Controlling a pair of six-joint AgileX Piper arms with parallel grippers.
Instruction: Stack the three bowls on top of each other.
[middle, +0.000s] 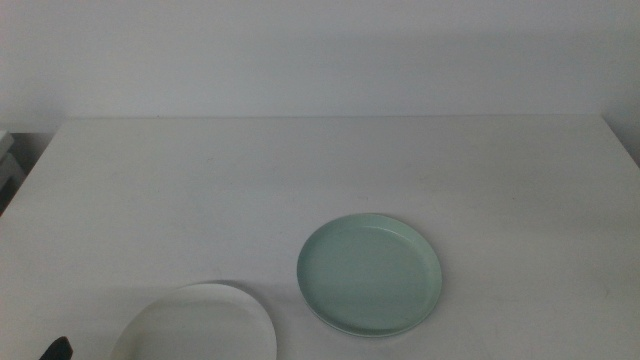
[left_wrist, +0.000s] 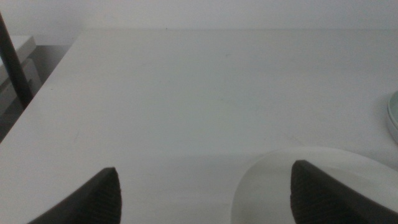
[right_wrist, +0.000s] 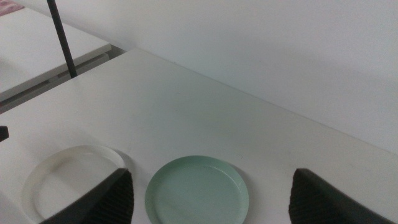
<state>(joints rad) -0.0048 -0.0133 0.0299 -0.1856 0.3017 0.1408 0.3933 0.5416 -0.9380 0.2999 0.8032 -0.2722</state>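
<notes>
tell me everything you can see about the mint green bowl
The mint green bowl is a shallow, plate-like round dish with a low rim and a matte, plastic look. It sits upright and empty on the white table, right of the white bowl, a gap between them. A paler edge under its near rim may be another dish. No claw touches it.

The left hand and right hand each show two dark, matte, wedge-shaped jaws.

A white table stands against a plain pale wall (evenly lit), a dark pole beside it.
</notes>
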